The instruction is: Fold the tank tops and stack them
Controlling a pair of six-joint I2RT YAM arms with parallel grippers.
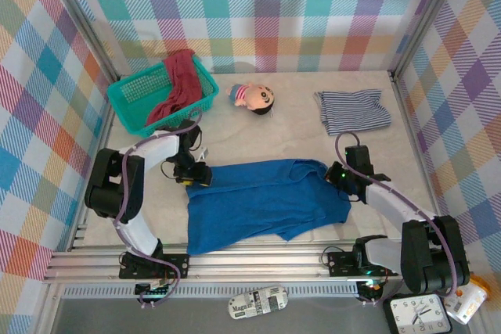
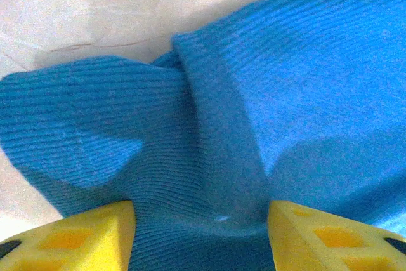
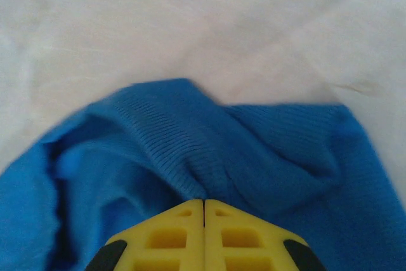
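The bright blue tank top [image 1: 266, 205] lies spread across the middle of the table. My left gripper [image 1: 196, 176] stands at its left upper corner, open, the yellow fingers [image 2: 76, 233] apart astride a raised fold of blue cloth [image 2: 285, 93]. At the top's right upper corner my right gripper [image 1: 335, 174] is shut, and blue cloth [image 3: 158, 131] bunches straight into its closed tips [image 3: 203, 202]. The striped tank top [image 1: 352, 109] lies folded at the back right. A dark red tank top [image 1: 178, 84] hangs half out of the teal basket [image 1: 129, 103].
A small doll [image 1: 254, 98] lies at the back between the basket and the striped top. Plaid walls close in the table on three sides. A metal rail [image 1: 250, 263] runs along the near edge, with a clock [image 1: 416, 314] below it.
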